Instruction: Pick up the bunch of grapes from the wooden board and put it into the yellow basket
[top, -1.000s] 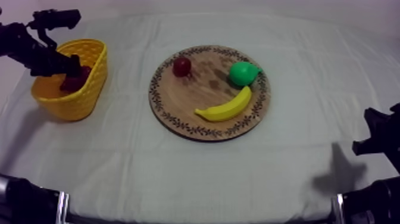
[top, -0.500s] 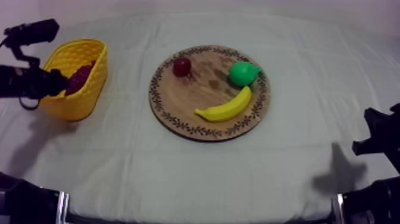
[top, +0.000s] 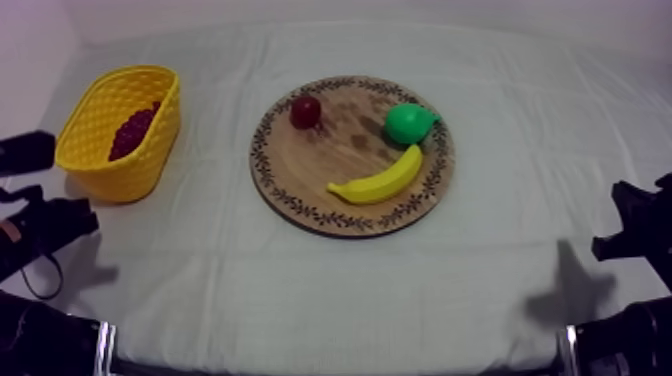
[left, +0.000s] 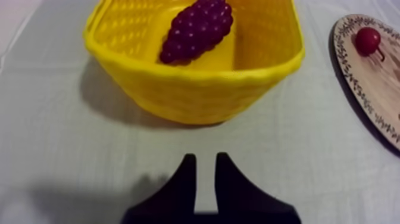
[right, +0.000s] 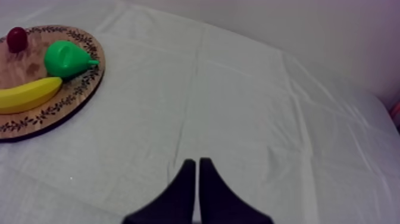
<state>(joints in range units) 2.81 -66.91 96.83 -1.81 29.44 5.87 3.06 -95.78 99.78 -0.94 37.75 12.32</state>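
Since the bunch of grapes (left: 196, 30) lies inside the yellow basket (left: 202, 95), little can fail; a careless swing of the left tool (left: 205, 158), fingers slightly parted and empty, might nudge the basket. The right tool (right: 197, 161) rests clenched on nothing. Half a second ago the left arm hung at the basket's rim; now it sits clear.

the left arm (top: 45, 225) sits low at the near left of the scene. its left gripper (left: 205, 159) has the two black fingers a little apart, nothing between them. the right arm (top: 635, 235) rests low at the near right. the right gripper (right: 197, 162) has its fingers pressed together in a narrow wedge, holding nothing.
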